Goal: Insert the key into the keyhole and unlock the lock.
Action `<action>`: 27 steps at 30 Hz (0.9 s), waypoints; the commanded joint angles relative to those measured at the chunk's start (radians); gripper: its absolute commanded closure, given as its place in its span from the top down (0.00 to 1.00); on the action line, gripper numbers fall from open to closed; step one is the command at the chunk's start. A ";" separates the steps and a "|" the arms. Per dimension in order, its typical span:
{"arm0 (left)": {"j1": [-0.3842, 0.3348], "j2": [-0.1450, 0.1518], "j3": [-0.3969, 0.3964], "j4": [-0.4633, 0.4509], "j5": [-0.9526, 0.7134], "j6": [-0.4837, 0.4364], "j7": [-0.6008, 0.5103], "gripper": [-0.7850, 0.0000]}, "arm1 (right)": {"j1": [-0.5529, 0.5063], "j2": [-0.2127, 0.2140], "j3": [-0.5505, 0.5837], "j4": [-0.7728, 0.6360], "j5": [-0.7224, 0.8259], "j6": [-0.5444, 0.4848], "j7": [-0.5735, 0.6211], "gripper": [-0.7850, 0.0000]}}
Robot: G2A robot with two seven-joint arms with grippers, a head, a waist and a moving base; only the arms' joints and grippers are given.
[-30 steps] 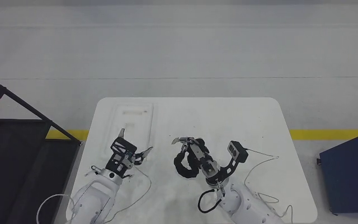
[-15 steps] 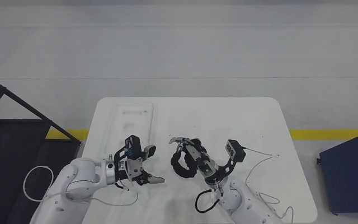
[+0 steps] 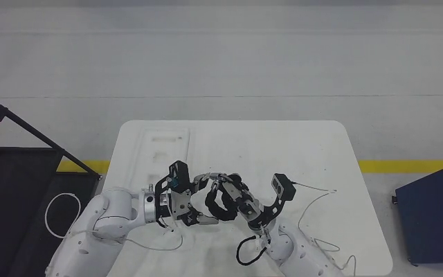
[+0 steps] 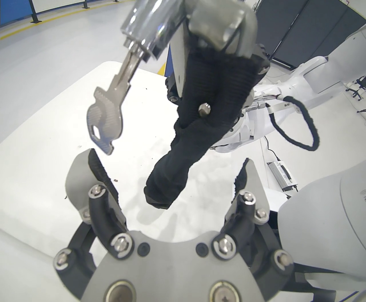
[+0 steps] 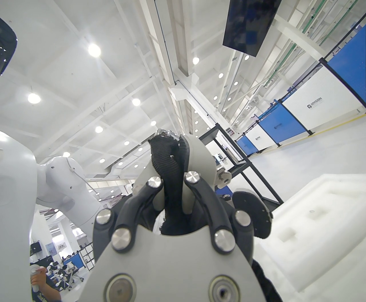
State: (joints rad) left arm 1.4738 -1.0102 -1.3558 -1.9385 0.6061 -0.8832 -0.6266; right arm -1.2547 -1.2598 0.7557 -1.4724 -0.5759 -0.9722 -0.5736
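- Around the worktop [image 3: 304,159]: broad bare stretch beyond both pincers and out past the right one; nearest side edge back behind the left arm, well apart from the work.
- Beyond the left pincer [image 4: 168,160], well apart: a white foam tray [image 3: 163,147], out of the way of any twisting.
- In the right pincer [image 5: 171,160]: the lock [image 4: 211,94], held off the worktop, clamped tight around its black sleeve, chrome barrel [image 4: 148,23] turned toward the left pincer.
- Left pincer spread wide, gripping nothing, facing the lock; between its fingers [image 4: 80,183] just the loose sleeve end, not the key [image 4: 105,117].
- Key blade apparently seated in the keyhole [image 4: 133,48] at the barrel's end; bow free in the air just outside one left fingertip, not touching.
- Step, as judged: insertion done, turning yet to do.
- Next move, likely: shift sideways to bring the bow between the pads, close on its flat faces, twist about the blade's line with the right pincer bracing.
- Tightest spot: narrow gap between bow and sleeve, hence some risk of pinching fabric along with the key.
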 commanded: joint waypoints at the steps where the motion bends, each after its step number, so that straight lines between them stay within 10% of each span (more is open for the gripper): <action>1: 0.002 0.001 0.003 -0.003 0.010 -0.005 0.006 0.16 | -0.003 -0.003 0.004 0.004 -0.001 -0.004 0.003 0.00; 2: 0.003 0.002 0.003 -0.006 0.020 -0.009 0.009 0.00 | -0.005 -0.005 0.007 0.006 -0.001 -0.006 0.004 0.00; 27: 0.053 0.021 -0.028 -0.044 0.130 -0.039 0.146 0.00 | -0.046 -0.037 0.101 0.022 -0.013 -0.008 0.039 0.00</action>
State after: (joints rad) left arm 1.5243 -0.9901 -1.3815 -1.9796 0.7372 -0.9194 -0.4823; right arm -1.2990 -1.2968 0.8513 -1.4513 -0.5879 -0.9832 -0.5330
